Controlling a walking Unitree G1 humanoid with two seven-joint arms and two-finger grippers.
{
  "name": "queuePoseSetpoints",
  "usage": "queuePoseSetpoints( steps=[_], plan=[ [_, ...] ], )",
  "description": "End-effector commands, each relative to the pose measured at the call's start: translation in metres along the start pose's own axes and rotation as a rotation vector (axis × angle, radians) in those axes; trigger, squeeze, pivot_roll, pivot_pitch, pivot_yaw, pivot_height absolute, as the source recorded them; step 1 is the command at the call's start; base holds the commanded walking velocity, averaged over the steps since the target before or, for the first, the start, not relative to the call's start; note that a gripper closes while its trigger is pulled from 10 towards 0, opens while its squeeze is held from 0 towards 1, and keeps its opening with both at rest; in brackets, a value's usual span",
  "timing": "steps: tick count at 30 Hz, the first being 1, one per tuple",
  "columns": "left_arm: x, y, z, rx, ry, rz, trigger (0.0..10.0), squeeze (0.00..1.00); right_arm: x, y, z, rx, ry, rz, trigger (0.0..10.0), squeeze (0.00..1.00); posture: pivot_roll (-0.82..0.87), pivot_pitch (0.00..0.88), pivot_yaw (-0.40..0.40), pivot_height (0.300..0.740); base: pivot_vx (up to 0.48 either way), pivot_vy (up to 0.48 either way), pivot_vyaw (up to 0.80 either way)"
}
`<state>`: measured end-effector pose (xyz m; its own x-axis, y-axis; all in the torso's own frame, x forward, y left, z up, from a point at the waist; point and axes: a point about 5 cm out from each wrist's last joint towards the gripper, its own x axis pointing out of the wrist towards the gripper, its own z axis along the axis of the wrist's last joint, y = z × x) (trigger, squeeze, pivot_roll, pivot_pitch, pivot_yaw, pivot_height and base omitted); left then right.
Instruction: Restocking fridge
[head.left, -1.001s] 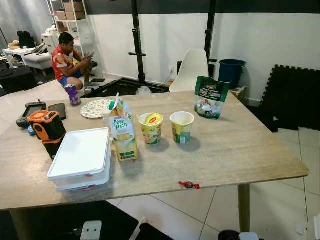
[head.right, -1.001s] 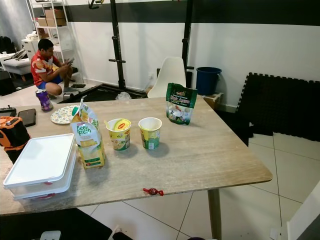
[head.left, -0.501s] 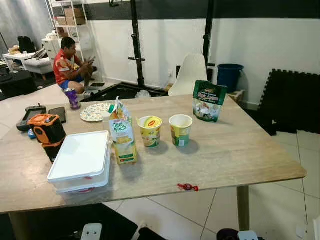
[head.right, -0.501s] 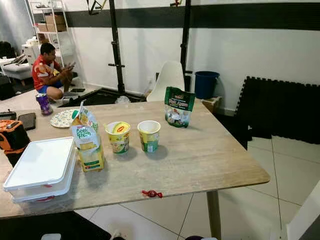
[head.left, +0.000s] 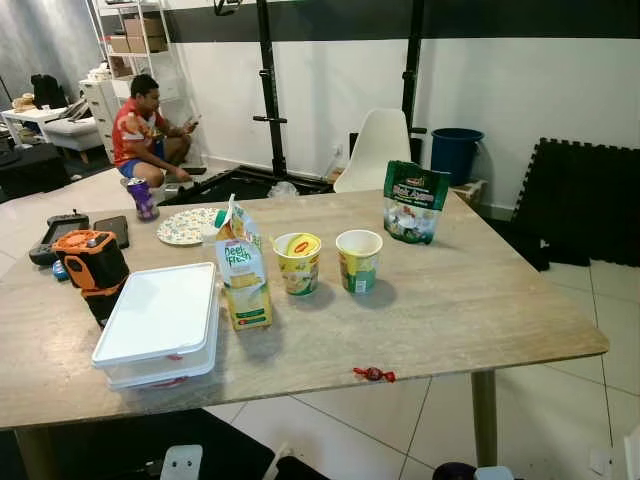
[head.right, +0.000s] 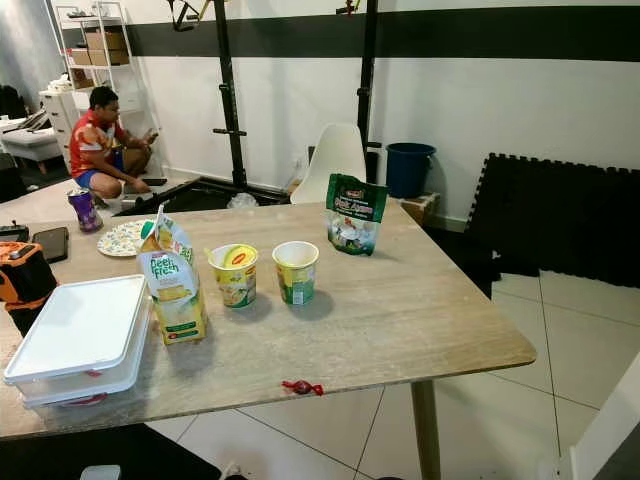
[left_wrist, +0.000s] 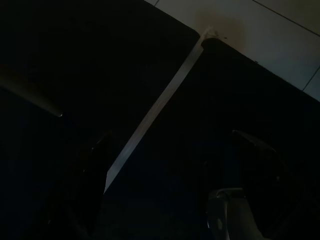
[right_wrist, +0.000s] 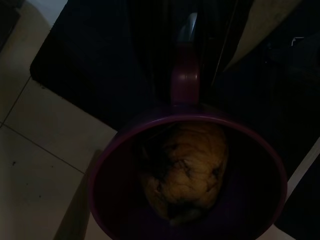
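Down below the table edge, in the shade, both my arms hang low. The wrist views are too dark for me to tell whether the left pair of jaws is spread or pressed together.

Ahead of my right wrist is a purple mug (right_wrist: 120, 200), its handle held in my jaws, with a yellowish wrinkled lump (right_wrist: 185, 170) sitting inside. It appears to be held low at my side over the pale floor tiles. Ahead of my left wrist I make out little more than dark floor and a pale strip.

The goods for the fridge are all up on the wooden table (head.left: 480, 300), well apart from my arms. A white lidded container (head.left: 160, 318) sits near the left. Just right of it a juice carton (head.left: 243, 270) stands upright with a green cap on its peaked top. Two noodle cups (head.left: 297, 262) (head.left: 359, 259) stand side by side beyond it, and a green pouch (head.left: 413, 202) stands farther right. A small red sweet (head.left: 373, 374) lies at the near edge.

I judge nothing on the table has been picked up yet. A person (head.left: 140, 125) crouches far left, clear of my reach.
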<state>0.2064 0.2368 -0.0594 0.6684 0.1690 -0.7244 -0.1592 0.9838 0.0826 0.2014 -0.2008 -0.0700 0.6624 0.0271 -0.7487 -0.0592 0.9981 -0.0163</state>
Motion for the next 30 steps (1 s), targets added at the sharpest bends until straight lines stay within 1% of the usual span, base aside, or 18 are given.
queuePoseSetpoints(
  steps=[1, 2, 3, 6, 10, 15, 20, 30],
  plan=[
    [0.000, 0.000, -0.002, -0.013, 0.006, 0.009, 10.0, 0.00, 0.002, 0.002, 0.005, -0.001, -0.014, 0.003, 10.0, 0.00, 0.03, 0.023, 0.018, 0.734, 0.000, 0.000, 0.00],
    [0.000, 0.001, -0.001, -0.014, 0.006, 0.012, 10.0, 0.00, 0.002, 0.002, 0.006, 0.011, -0.014, -0.002, 10.0, 0.00, 0.03, 0.023, 0.027, 0.734, 0.000, 0.000, 0.00],
    [0.000, 0.001, -0.001, -0.014, 0.006, 0.012, 10.0, 0.00, 0.002, 0.002, 0.006, 0.011, -0.014, -0.002, 10.0, 0.00, 0.03, 0.023, 0.027, 0.734, 0.000, 0.000, 0.00],
    [0.000, 0.001, -0.001, -0.003, 0.009, 0.011, 10.0, 0.00, 0.002, 0.000, 0.007, 0.053, -0.021, -0.018, 10.0, 0.00, 0.04, 0.031, 0.019, 0.734, 0.000, 0.000, 0.00],
    [-0.001, 0.003, -0.004, -0.011, 0.012, 0.016, 10.0, 0.00, 0.002, -0.001, 0.006, 0.044, -0.013, -0.020, 10.0, 0.00, 0.03, 0.048, 0.030, 0.734, 0.000, 0.000, 0.00],
    [-0.002, 0.003, -0.009, 0.009, 0.026, 0.009, 10.0, 0.00, 0.000, -0.004, 0.000, 0.064, -0.004, -0.038, 10.0, 0.00, 0.02, 0.066, 0.044, 0.734, 0.000, 0.000, 0.00],
    [-0.002, 0.002, -0.008, 0.013, 0.024, 0.006, 10.0, 0.00, -0.003, -0.005, -0.009, 0.056, 0.018, -0.046, 10.0, 0.00, 0.02, 0.068, 0.046, 0.734, 0.000, 0.000, 0.00],
    [-0.001, 0.000, -0.005, 0.022, 0.009, -0.001, 10.0, 0.00, -0.004, -0.009, -0.011, 0.062, 0.025, -0.055, 10.0, 0.00, 0.02, 0.073, 0.040, 0.734, 0.000, 0.000, 0.00]
  ],
)
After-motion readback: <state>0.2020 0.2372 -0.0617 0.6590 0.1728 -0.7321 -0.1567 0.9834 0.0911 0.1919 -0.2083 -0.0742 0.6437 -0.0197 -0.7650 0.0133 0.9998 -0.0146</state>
